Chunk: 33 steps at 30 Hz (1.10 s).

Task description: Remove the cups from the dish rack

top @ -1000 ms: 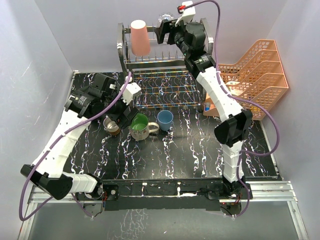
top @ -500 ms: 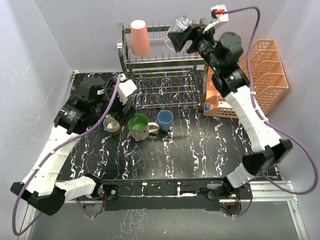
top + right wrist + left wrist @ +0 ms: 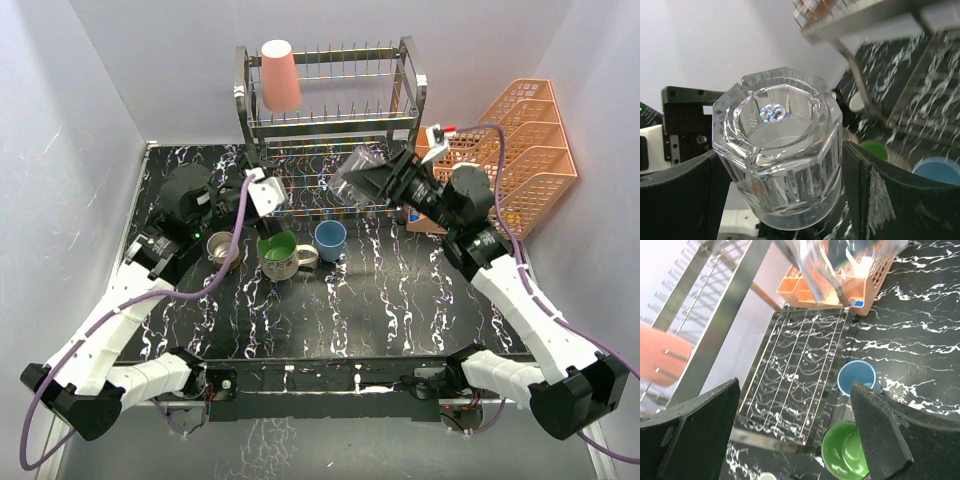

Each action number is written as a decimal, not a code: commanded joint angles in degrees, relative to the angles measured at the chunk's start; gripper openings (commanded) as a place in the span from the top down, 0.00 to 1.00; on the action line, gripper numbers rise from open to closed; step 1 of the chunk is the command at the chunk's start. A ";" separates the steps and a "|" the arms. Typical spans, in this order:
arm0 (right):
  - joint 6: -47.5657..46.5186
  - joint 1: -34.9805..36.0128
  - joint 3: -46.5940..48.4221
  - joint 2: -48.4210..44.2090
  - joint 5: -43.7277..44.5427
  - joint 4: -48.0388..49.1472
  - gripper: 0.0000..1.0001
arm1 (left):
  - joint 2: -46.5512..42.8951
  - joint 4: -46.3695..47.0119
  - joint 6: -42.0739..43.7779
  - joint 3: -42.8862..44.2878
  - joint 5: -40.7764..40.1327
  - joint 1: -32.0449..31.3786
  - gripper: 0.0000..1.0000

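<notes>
My right gripper [image 3: 375,182] is shut on the clear glass [image 3: 358,172] and holds it in the air in front of the chrome dish rack [image 3: 405,68]; the glass fills the right wrist view [image 3: 782,150], base toward the camera. The salmon-pink tumbler [image 3: 279,75] stands upside down on the rack's top tier. My left gripper [image 3: 262,195] is open and empty above the table, at the rack's lower left corner. On the table sit the cream mug with green inside [image 3: 279,252], the light-blue tumbler [image 3: 330,238] and the brownish metallic cup [image 3: 223,250]. The left wrist view shows the mug [image 3: 844,450] and the blue tumbler [image 3: 856,378].
Orange lattice trays [image 3: 520,150] stand at the right beside the rack. The rack's lower wire shelf [image 3: 310,180] lies behind the cups. The black marbled table [image 3: 370,310] stretches in front of the cups.
My right arm has swung down and forward from the rack's top tier, carrying the clear glass to mid height in front of the rack. My left arm has shifted a little.
</notes>
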 commanded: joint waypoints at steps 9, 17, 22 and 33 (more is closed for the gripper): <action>32.04 0.81 -18.04 -10.13 2.00 13.04 0.84 | 2.46 7.60 8.08 -3.30 -1.02 -12.71 0.18; 38.82 1.55 -21.51 -10.77 2.46 14.39 0.85 | 4.94 11.06 9.01 -3.02 -3.86 -14.19 0.34; 40.92 2.08 -22.08 -10.72 2.20 15.12 0.84 | 6.99 14.13 8.12 -2.46 -5.22 -14.62 0.41; 43.50 3.22 -23.35 -10.10 1.69 16.54 0.84 | 11.91 14.13 4.93 1.17 -4.18 -15.18 0.71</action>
